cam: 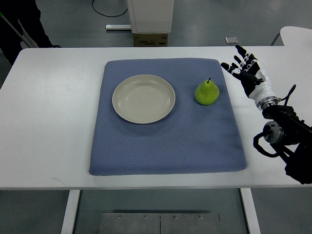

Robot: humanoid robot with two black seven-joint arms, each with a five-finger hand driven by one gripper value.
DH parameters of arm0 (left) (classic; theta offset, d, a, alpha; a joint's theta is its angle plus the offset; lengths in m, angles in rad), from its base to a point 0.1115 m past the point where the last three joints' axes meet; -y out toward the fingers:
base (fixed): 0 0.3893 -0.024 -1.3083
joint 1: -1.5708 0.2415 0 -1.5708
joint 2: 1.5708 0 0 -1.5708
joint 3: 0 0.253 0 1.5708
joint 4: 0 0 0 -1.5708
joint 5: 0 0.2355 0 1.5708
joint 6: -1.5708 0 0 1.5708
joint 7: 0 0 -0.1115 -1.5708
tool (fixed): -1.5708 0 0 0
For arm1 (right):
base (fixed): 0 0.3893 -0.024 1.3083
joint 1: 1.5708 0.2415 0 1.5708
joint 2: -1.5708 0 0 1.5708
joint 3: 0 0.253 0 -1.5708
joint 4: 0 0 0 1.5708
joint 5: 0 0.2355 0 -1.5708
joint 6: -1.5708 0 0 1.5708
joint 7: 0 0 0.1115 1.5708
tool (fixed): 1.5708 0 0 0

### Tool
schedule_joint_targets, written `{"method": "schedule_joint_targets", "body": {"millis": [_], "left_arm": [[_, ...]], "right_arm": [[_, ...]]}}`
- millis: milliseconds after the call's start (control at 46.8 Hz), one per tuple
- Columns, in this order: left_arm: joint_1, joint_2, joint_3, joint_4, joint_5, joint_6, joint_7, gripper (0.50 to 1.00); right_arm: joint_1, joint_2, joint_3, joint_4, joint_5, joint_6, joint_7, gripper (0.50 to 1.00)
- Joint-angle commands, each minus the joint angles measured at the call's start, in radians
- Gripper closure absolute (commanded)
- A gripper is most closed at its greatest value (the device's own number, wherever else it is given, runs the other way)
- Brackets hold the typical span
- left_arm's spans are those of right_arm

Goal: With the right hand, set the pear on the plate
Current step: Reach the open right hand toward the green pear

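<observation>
A green pear (207, 92) stands upright on the blue mat (165, 141), to the right of a round cream plate (144, 98) that holds nothing. My right hand (242, 68) is over the white table just past the mat's right edge, to the right of the pear and apart from it. Its fingers are spread and hold nothing. Its arm (282, 129) comes in from the right edge. The left arm does not show.
The mat lies on a white table (48, 122). A white pillar base (150, 19) and a cardboard box (150, 40) stand behind the table's far edge. A small grey object (231, 40) lies past the far edge. Another white surface (297, 35) shows at the top right.
</observation>
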Motion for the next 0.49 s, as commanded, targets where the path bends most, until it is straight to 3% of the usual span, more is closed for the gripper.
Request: {"method": "schedule_joint_targets", "body": {"millis": [0,214,470], "left_arm": [[0.001,0.0,0.0,0.0,0.0,0.0,0.0,0.5],[0.0,0.0,0.0,0.0,0.0,0.0,0.0,0.5],[0.001,0.0,0.0,0.0,0.0,0.0,0.0,0.5]], "right_arm": [[-0.003,0.01,-0.003,-0.001,-0.038,-0.002,0.028,0.5],[0.002,0.044,-0.062,-0.003,-0.109,-0.016,0.099,0.5],[0.039,0.064,-0.217,-0.011,-0.113,-0.105,0.099,0.5]]}}
